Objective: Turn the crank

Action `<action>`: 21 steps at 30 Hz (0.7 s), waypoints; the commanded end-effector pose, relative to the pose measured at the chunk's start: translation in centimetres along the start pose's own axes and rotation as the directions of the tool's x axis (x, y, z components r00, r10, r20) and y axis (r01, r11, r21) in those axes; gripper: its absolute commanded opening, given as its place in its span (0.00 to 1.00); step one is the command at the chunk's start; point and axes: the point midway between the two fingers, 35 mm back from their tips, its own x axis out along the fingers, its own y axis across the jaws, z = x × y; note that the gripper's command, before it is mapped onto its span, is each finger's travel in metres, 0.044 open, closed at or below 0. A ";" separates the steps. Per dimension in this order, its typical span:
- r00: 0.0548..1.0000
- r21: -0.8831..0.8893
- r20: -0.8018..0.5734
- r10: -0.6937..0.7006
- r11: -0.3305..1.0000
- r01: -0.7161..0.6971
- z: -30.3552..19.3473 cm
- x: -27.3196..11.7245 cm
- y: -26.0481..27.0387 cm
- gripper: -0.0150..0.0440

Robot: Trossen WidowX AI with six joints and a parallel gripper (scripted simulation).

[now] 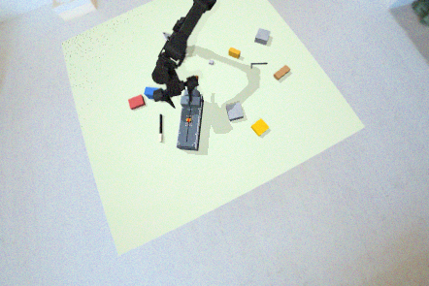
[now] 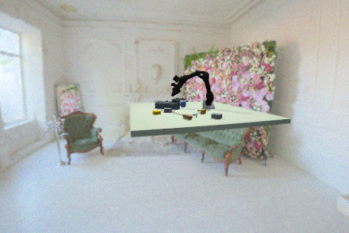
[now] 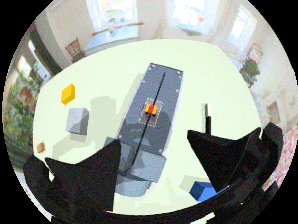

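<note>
The dark grey machine (image 1: 182, 141) (image 2: 161, 105) (image 3: 167, 86) has a long slot down its top and a lighter block at the end by the arm. The red pointer (image 1: 188, 120) (image 3: 151, 109) sits on the slot between the yellow-orange brass marks; it looks about level with them, but exact alignment is too small to tell. My gripper (image 1: 181, 103) (image 2: 173, 95) (image 3: 154, 136) is open, with nothing seen between its fingers. It hangs above the block end of the machine. The crank handle is not clearly visible; a small orange bit (image 1: 196, 77) shows beside the gripper in the top view.
A blue block (image 1: 150, 92) (image 3: 201, 191) and red block (image 1: 137, 102) lie beside the machine, with a black-and-white stick (image 1: 161, 126) (image 3: 208, 120). Opposite lie a grey block (image 1: 235, 111) (image 3: 77, 121) and yellow block (image 1: 260, 127) (image 3: 68, 94). Several small objects lie farther off.
</note>
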 end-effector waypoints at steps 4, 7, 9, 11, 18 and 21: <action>1.000 0.000 0.000 0.000 1.000 0.000 0.0 0.0 0.0 0.60; 1.000 0.000 0.000 0.000 1.000 0.000 0.0 0.0 0.0 0.47; 1.000 0.000 0.000 0.000 1.000 0.000 0.0 0.0 0.0 0.38; 1.000 0.000 0.000 0.000 1.000 0.000 0.0 0.0 0.0 0.29; 1.000 0.000 0.000 0.000 1.000 0.000 0.0 0.0 0.0 0.25; 1.000 0.000 0.000 0.000 1.000 0.000 0.0 0.0 0.0 0.25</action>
